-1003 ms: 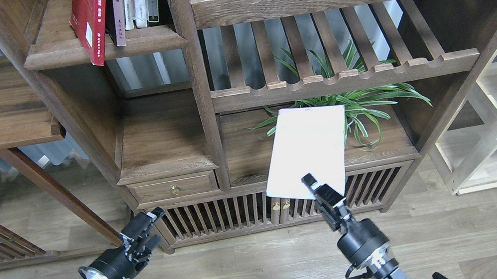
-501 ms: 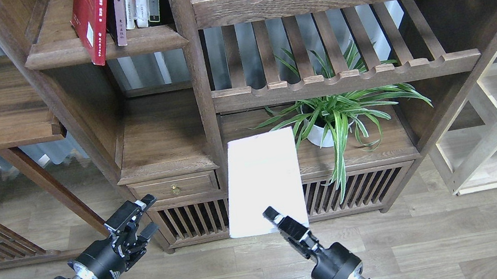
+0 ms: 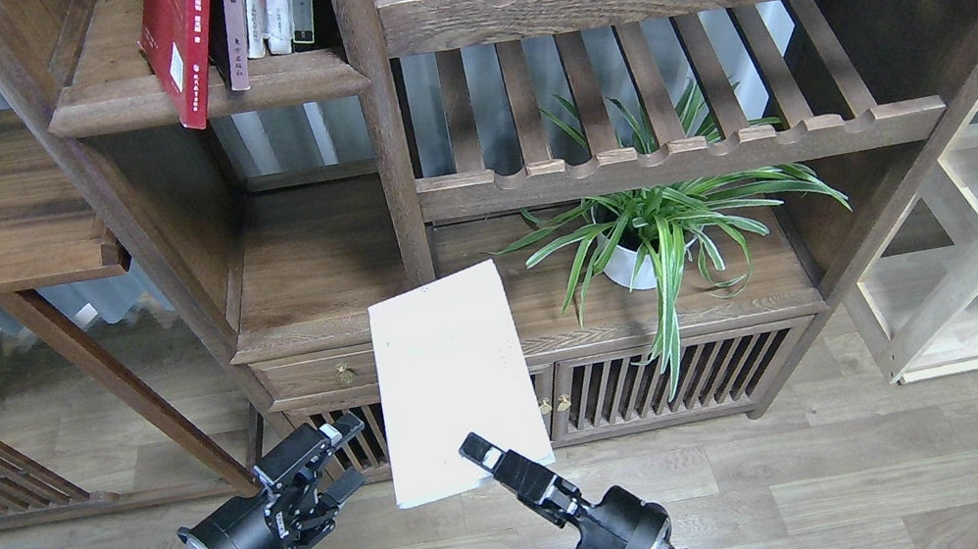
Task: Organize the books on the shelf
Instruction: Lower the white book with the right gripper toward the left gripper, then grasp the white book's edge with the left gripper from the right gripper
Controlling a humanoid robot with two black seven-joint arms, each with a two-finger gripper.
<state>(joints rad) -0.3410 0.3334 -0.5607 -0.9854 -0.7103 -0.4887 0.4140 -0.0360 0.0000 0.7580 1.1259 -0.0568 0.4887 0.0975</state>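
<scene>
White book (image 3: pixel 452 380) pinched in right gripper (image 3: pixel 487 454) has swung left toward wide-open left gripper (image 3: pixel 331 460), handover likely before shelving.

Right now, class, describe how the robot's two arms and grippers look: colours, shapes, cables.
Both arms are black with round cylindrical wrist housings. The left gripper has blocky black fingers with pale tips; a silver disc joint and looping black cables sit behind it. The right gripper has slim black fingers with light patches.
</scene>
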